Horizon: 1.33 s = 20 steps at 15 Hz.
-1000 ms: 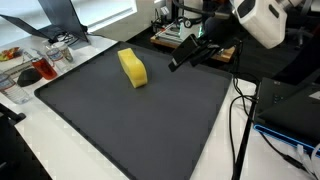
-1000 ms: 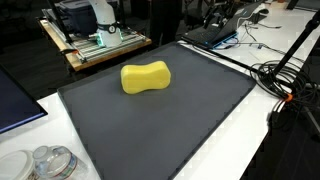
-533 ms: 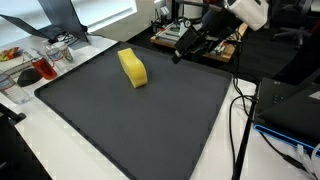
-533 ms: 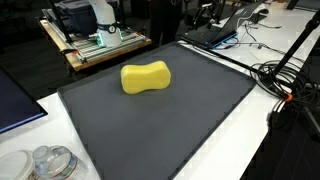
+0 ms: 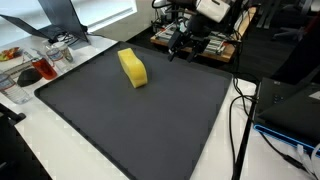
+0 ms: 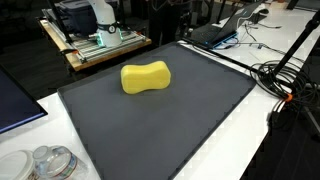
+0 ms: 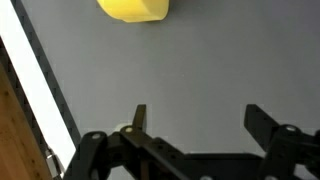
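Sponge stays put on the dark mat; the gripper, jaws apart, has come down near the frame's upper middle, touching nothing.

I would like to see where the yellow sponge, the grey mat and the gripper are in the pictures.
yellow sponge (image 6: pixel 145 78), in an exterior view, middle of its top face.
grey mat (image 6: pixel 185 125), in an exterior view, bare part near its centre.
gripper (image 7: pixel 196 112), wrist view, midway between its open fingertips.

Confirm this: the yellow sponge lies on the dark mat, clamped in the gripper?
No. The sponge lies on the mat, but the gripper is not clamped on it: the wrist view shows its jaws open, empty, apart from the sponge.
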Tool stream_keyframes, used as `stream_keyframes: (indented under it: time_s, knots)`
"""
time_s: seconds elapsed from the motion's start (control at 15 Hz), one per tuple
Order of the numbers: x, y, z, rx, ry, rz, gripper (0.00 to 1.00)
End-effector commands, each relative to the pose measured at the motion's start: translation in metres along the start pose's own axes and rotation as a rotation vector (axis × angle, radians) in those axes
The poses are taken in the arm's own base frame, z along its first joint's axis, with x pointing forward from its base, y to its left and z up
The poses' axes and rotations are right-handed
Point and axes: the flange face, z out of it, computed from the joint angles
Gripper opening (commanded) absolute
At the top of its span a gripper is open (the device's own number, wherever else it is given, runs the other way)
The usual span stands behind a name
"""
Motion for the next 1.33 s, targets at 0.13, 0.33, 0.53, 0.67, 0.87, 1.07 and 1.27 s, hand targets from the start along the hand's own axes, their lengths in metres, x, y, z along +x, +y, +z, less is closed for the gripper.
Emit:
stream_keyframes:
  time_s: [0.13, 0.33, 0.53, 0.67, 0.87, 1.07, 1.27]
  knots:
    - [-0.048, -0.019, 0.023, 0.034, 0.016, 0.05, 1.0]
    - [-0.056, -0.022, 0.024, 0.036, 0.016, 0.054, 1.0]
    - [-0.05, -0.02, 0.022, 0.034, 0.024, 0.054, 1.0]
    - [-0.052, -0.02, 0.022, 0.03, 0.02, 0.037, 1.0]
    - [-0.068, -0.018, 0.021, 0.013, 0.101, 0.03, 1.0]
    - [-0.091, -0.021, 0.028, 0.021, 0.153, 0.039, 1.0]
    - [-0.12, -0.027, 0.041, 0.039, 0.179, 0.057, 1.0]
